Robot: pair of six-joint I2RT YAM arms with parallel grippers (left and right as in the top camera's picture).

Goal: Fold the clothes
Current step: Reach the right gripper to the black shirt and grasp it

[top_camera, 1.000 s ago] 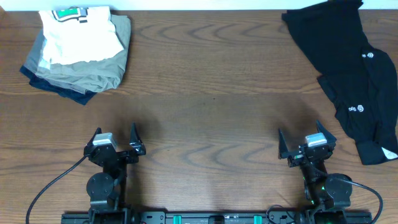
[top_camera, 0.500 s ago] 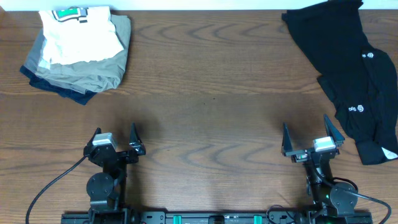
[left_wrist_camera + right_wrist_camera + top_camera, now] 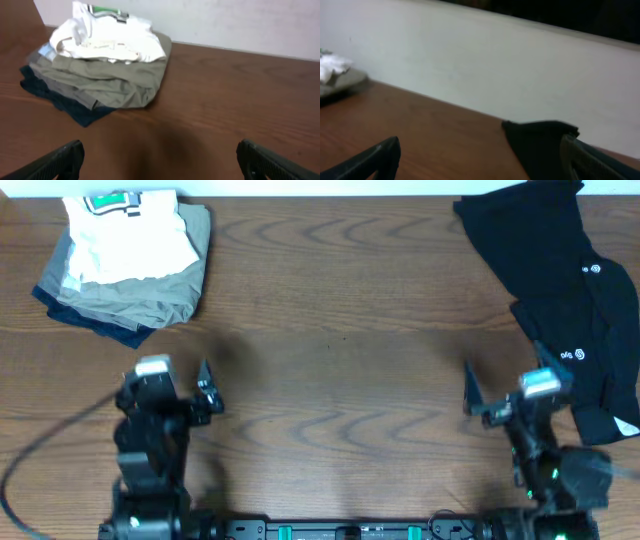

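Folding has not started, to judge by how things lie. The wooden tabletop (image 3: 330,330) carries cloth only at its two far corners. At the far right lie the clothes (image 3: 540,270), a long black garment. It is spread loose and crumpled, running from the back edge down along the right side, with part of it passing out of the overhead view. No crease or doubled layer shows that would count as a first fold, so every fold is left to do. It will probably also need pulling toward the middle and flattening first.

At the far left sits a neat stack (image 3: 125,265), white on khaki on navy, already folded and well apart from the black garment.

Both arms are near the front edge. The right claw (image 3: 508,385) has its jaws spread wide and holds nothing. It is near the lower part of the clothes but does not touch them, and its wrist view shows only a dark corner of cloth ahead. The left claw (image 3: 160,162) is likewise wide open and empty. It faces the stack from a distance, far from the garment it would have to help with.

Small white logos (image 3: 575,357) and a white tag (image 3: 628,425) mark the lower end of the clothes.
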